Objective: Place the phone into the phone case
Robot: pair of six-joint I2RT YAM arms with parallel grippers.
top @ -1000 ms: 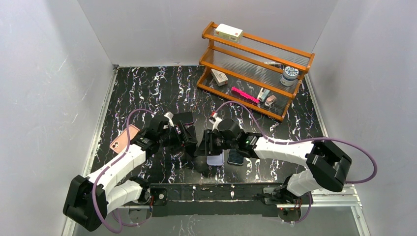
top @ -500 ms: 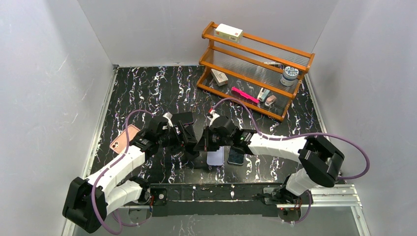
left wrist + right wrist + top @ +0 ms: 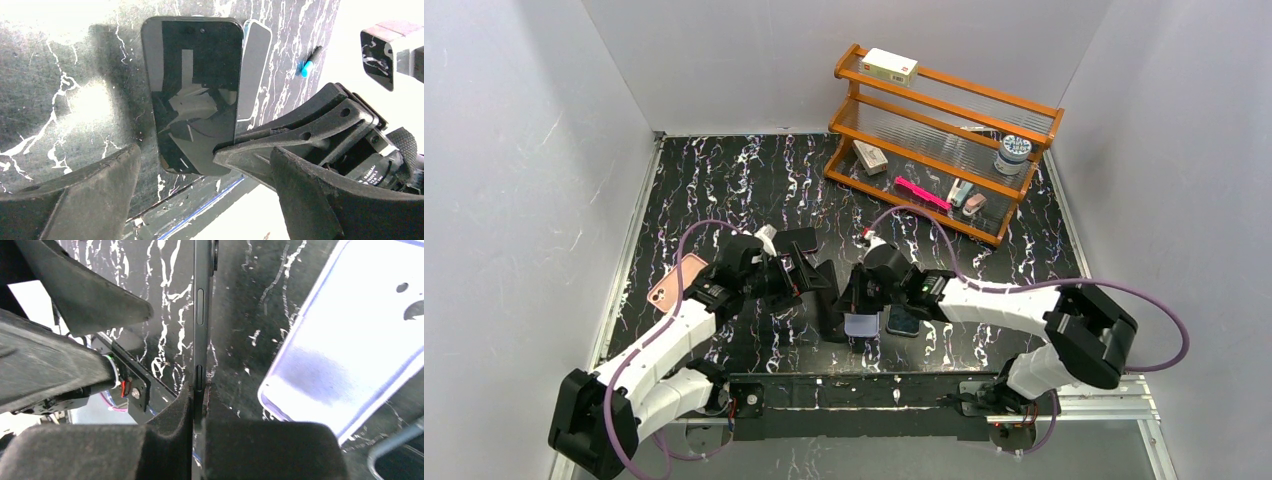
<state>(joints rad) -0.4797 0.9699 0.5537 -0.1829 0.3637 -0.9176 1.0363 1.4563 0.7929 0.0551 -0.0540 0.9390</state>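
The right fingers [image 3: 170, 440] pinch only one end of the black phone [image 3: 195, 95], held on edge just left of the lavender phone case [image 3: 350, 350] on the tabletop [image 3: 724, 180], so it may pivot or slip free before the spread left fingers [image 3: 90, 190] can steady it.

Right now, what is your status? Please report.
Left pincer open, facing phone screen. Right pincer shut on phone, held on edge. Case flat beside it, empty. Nothing between them.
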